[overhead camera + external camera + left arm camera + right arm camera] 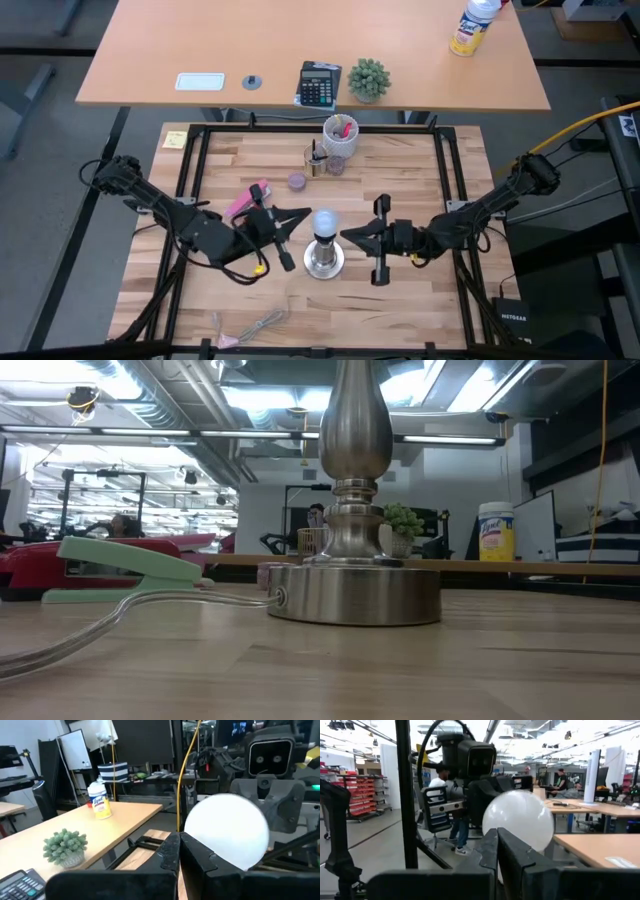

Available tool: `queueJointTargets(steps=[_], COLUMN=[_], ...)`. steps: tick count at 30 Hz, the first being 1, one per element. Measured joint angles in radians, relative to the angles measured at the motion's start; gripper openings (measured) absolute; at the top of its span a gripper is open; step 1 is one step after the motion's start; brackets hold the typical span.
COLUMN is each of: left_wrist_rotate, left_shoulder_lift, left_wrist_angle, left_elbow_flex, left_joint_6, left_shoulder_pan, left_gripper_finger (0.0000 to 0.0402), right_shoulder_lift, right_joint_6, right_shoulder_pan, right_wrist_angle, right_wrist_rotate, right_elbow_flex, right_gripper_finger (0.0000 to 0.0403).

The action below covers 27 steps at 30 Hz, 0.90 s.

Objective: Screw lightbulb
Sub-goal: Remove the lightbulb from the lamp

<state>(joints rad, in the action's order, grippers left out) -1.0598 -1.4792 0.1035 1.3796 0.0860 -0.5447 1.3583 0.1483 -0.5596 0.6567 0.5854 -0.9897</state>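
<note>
Closed end effectors [300,232] [350,238] flank lightbulb [324,222] above butcher-block table [420,300].

— How is the middle of the table [420,300] laid out?
— The lightbulb [324,223] is seated on the socket stand [323,260] at the centre. The left gripper [297,214] is placed just left of it, the right gripper [350,235] just right.
— And towards the far edge?
— A cup [340,134] is set there, with a stapler [247,200] left of the stand.

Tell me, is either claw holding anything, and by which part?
Nothing is held. The left claw and right claw are both shut, empty, flanking the lightbulb standing in the metal stand.
</note>
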Motion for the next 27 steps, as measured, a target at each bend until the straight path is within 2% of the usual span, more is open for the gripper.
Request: queueJointTargets(steps=[6, 27], left_wrist_rotate=[0.036, 0.040], left_shoulder_lift=[0.000, 0.000], left_wrist_angle=[-0.015, -0.014], left_elbow_flex=[0.000, 0.000], left_joint_6=[-0.029, -0.034], left_shoulder_pan=[0.000, -0.033], left_gripper_finger=[0.0003, 0.0003], right_shoulder_lift=[0.012, 0.011], right_joint_6=[-0.013, -0.021], right_shoulder_pan=[0.018, 0.046], right_wrist_angle=[0.000, -0.001], right_wrist_rotate=[-0.001, 0.075], right_elbow_flex=[0.000, 0.000], right_gripper_finger=[0.0014, 0.0014])
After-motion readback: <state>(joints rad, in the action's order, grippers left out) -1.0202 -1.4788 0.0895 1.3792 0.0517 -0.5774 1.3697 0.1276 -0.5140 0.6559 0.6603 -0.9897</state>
